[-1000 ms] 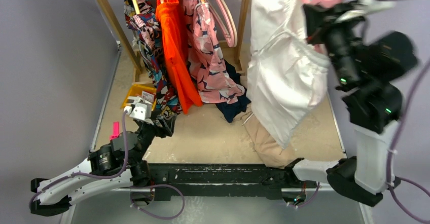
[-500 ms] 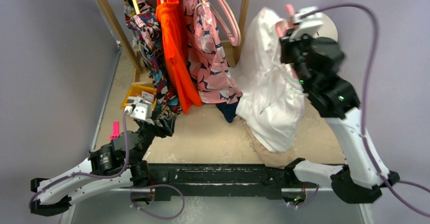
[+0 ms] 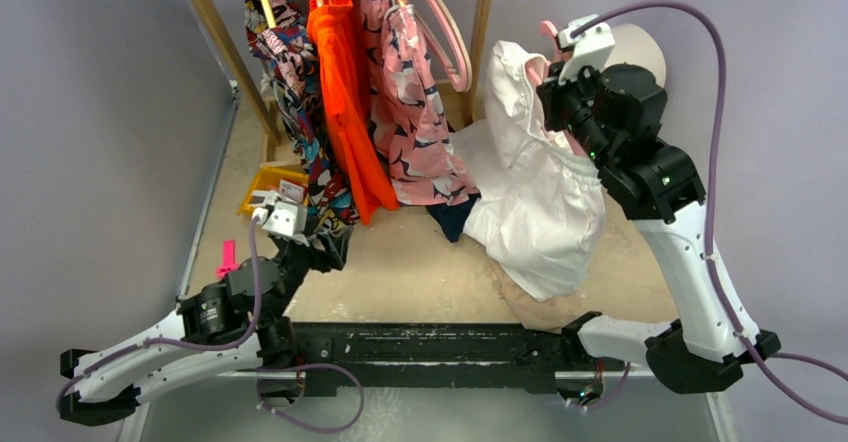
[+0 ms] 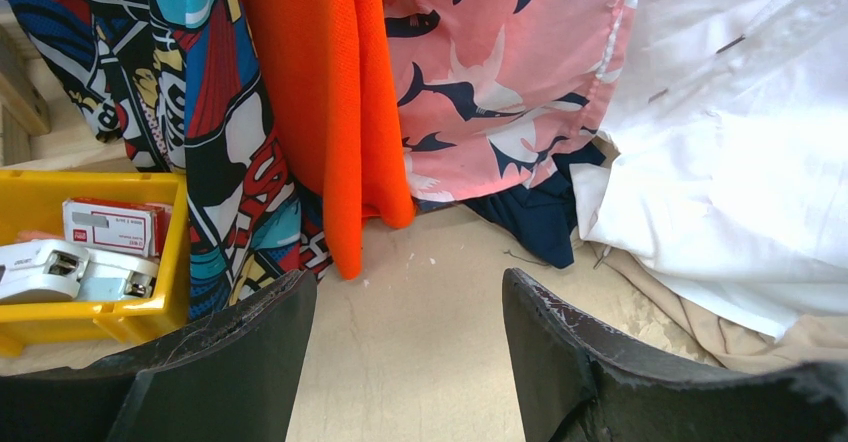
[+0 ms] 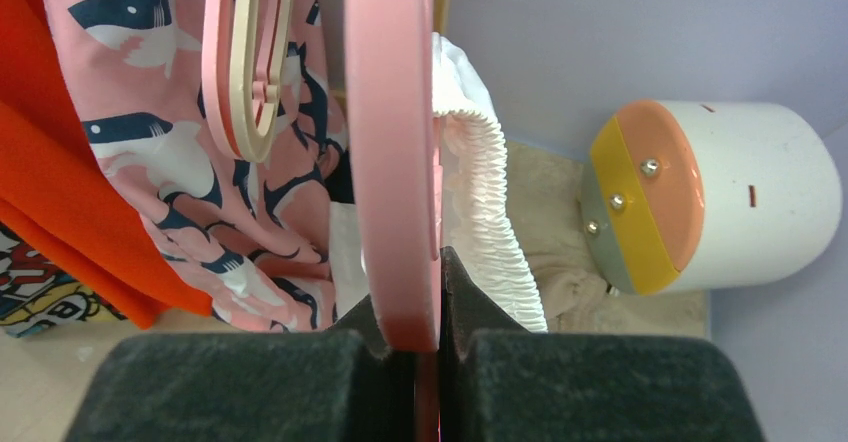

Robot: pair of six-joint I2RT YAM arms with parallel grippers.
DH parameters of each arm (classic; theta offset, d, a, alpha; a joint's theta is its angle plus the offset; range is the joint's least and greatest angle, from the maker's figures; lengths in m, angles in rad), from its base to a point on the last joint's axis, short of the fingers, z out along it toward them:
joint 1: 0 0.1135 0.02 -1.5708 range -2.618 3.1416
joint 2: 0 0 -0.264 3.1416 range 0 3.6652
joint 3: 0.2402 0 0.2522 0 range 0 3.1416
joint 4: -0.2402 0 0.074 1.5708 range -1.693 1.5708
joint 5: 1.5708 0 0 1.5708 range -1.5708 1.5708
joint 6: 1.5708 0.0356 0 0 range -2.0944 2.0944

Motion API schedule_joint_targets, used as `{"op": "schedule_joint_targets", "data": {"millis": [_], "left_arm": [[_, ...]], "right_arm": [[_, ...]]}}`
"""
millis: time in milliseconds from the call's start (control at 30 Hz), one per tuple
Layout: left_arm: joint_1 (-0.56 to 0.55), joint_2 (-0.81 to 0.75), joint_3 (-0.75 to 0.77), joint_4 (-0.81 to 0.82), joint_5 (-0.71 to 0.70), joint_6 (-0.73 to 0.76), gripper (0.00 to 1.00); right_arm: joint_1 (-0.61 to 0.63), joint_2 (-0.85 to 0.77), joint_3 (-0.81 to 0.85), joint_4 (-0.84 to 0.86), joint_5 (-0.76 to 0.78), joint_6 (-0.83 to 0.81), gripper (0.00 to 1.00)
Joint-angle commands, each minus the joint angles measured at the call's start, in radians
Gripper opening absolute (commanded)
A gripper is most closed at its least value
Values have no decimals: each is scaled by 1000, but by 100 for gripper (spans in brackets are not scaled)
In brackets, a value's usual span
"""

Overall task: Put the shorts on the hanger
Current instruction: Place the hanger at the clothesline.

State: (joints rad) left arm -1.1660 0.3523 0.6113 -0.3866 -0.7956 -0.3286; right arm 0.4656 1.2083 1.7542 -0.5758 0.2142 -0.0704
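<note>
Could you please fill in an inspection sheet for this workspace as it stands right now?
Surface: beige table, bare in the middle.
Job's things: white shorts hang bunched under the right arm, with the waistband against the pink hanger.
Clutter: yellow bin holding small boxes; tan garment under the shorts; navy cloth; white cylinder.
Grippers: right gripper shut on the hanger; left gripper open and empty, well above the table.
Cables: purple cable arches over the right arm; nothing seen caught.
Surroundings: wooden rack with hung clothes; purple walls.
</note>
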Motion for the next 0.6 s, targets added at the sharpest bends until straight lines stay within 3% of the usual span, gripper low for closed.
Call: {"op": "schedule_joint_targets", "data": {"millis": [0, 267, 567], "left_arm": [[2, -4, 32, 21, 26, 11, 67], [2, 3, 38, 19, 52, 11, 67], [2, 7, 35, 20, 46, 19, 67]], "right_arm": [[-96, 13, 13, 107, -244, 69, 0], [-154, -10, -137, 305, -427, 151, 0], [-157, 34, -152, 377, -234, 129, 0]]}}
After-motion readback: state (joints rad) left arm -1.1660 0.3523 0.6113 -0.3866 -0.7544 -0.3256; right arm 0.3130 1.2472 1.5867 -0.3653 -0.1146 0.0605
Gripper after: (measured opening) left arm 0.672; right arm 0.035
